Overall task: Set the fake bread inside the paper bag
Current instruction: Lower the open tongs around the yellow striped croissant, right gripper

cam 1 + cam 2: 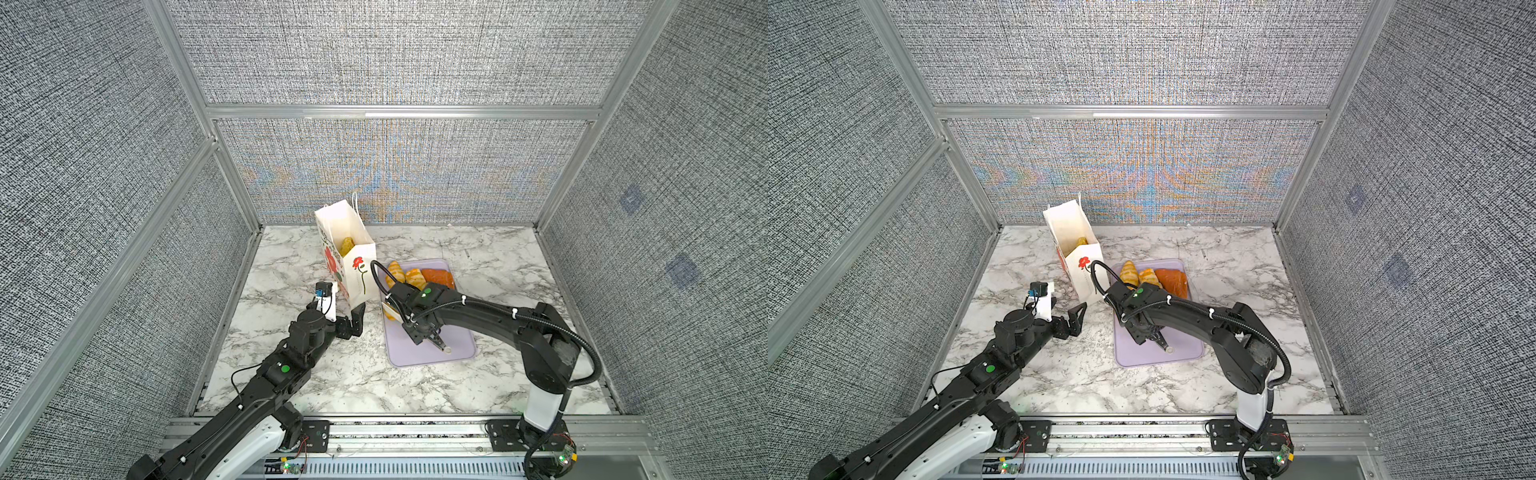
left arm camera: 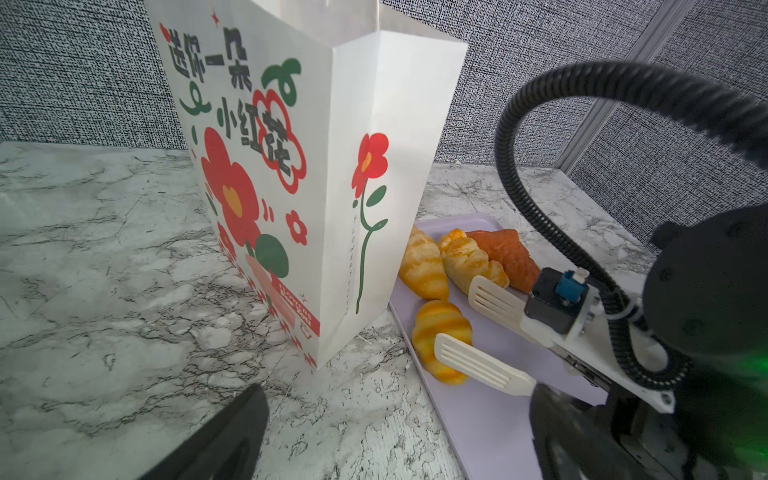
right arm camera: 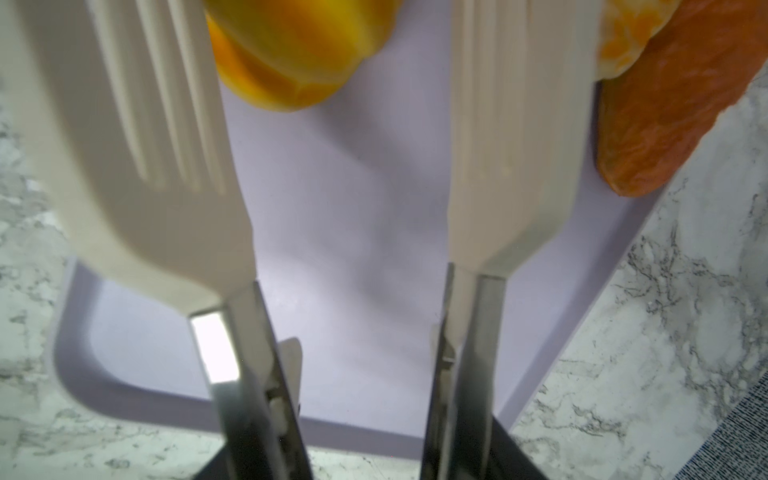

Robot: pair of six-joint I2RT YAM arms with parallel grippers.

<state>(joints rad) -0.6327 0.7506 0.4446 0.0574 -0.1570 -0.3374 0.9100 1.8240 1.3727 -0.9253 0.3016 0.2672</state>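
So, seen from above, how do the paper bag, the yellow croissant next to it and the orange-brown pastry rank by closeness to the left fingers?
1. paper bag: right by the left fingers.
2. yellow croissant: on the tray, bag side.
3. orange-brown pastry: tray's far right corner.

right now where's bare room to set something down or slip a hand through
Bare table between tray and the right wall, and along the near rail. Also left of the bag. Crowded: the tray's far end, pastries and tongs close beside the bag.
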